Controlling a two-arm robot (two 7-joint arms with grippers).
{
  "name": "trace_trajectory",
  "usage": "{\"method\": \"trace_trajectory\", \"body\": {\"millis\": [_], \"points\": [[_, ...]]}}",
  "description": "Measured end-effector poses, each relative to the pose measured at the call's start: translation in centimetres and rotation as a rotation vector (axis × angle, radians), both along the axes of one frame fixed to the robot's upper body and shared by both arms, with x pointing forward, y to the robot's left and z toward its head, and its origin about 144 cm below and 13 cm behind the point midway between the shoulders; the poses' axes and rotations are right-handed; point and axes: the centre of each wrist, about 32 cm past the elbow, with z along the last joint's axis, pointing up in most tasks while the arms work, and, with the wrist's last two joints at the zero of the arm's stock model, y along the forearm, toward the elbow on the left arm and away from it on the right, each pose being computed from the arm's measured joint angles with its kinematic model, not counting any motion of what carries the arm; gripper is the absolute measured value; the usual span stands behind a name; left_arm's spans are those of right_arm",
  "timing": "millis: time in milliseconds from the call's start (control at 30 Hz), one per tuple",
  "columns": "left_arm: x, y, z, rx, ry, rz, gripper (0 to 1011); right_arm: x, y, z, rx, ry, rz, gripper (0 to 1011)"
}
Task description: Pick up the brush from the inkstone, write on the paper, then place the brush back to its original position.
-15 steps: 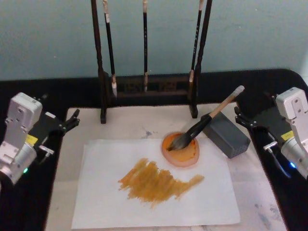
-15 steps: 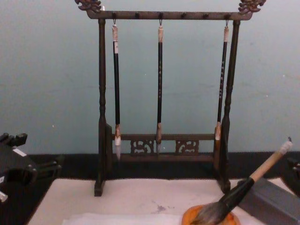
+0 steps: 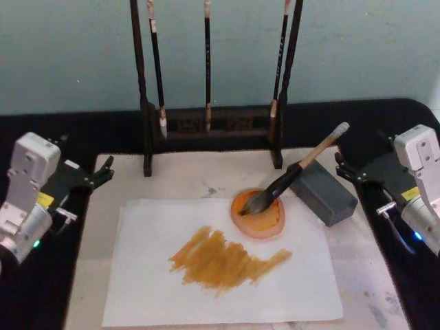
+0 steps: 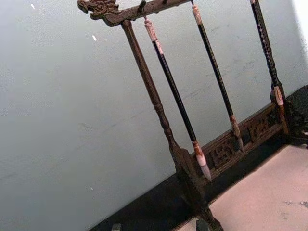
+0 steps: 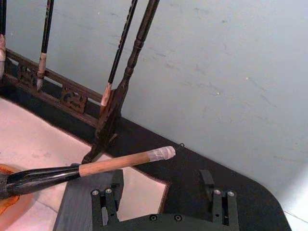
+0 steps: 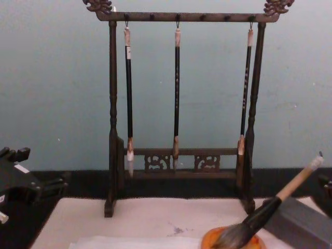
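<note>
On the beige mat [image 3: 89, 275] before the robot, the white paper [image 3: 151, 289] lies flat, with a broad patch of orange-brown strokes [image 3: 227, 261] across its middle. The round orange inkstone [image 3: 265, 231] sits at the sheet's far right corner. The large calligraphy brush [image 3: 295, 168] rests with its grey-black tuft in the dish and its tan handle propped on the grey rectangular block [image 3: 326, 196] just beside the inkstone, so the whitish end points up and away to the right. Behind the mat stands a dark wooden brush stand [image 3: 278, 82], from which three thin black-handled brushes [image 3: 207, 62] hang. The left gripper [image 3: 102, 173] sits off the mat's left edge over the black tabletop, its jaws spread and holding nothing. The right gripper [image 3: 344, 168] sits off the right edge, near the block and below the brush's raised end, clear of the handle, its two fingers [image 5: 103, 202] wide apart and empty.
</note>
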Motion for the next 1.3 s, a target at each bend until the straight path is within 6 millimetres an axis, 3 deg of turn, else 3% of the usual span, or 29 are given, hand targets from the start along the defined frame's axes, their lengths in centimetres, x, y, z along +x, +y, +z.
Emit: {"method": "trace_trajectory", "body": {"millis": [1300], "points": [[0.0,0.0,0.0,0.0,0.0,0.0,1010,0.0,0.0,0.0,0.0,0.0,0.0,1000]]}}
